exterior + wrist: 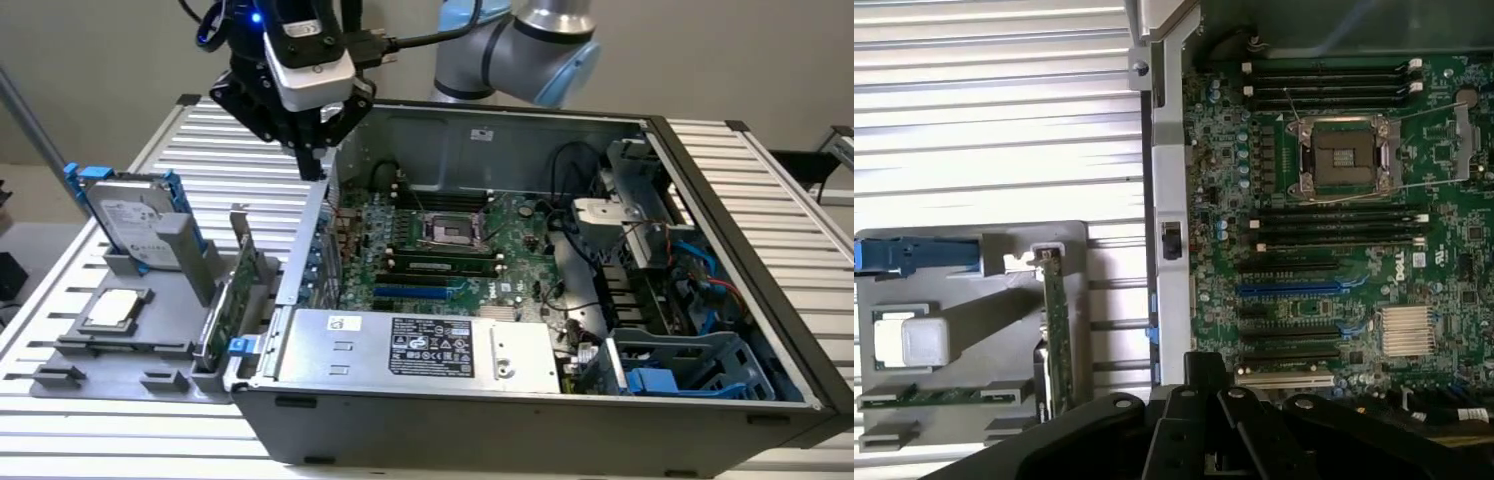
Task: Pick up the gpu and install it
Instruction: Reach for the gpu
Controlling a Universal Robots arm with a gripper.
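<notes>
Your gripper (312,168) hung shut and empty over the computer case (534,425) side wall. The gpu (238,300) stood on edge in the grey holder (127,372) just outside that wall, untouched. You were only approaching, and I judged a grasp would call for parted jaws

tray (127,368): on the tabletop (787,230), on the exterior view's left of the case (534,428)
gpu (227,300): on edge in the tray, beside the case
hard drive (134,215): upright at the tray's back
</notes>
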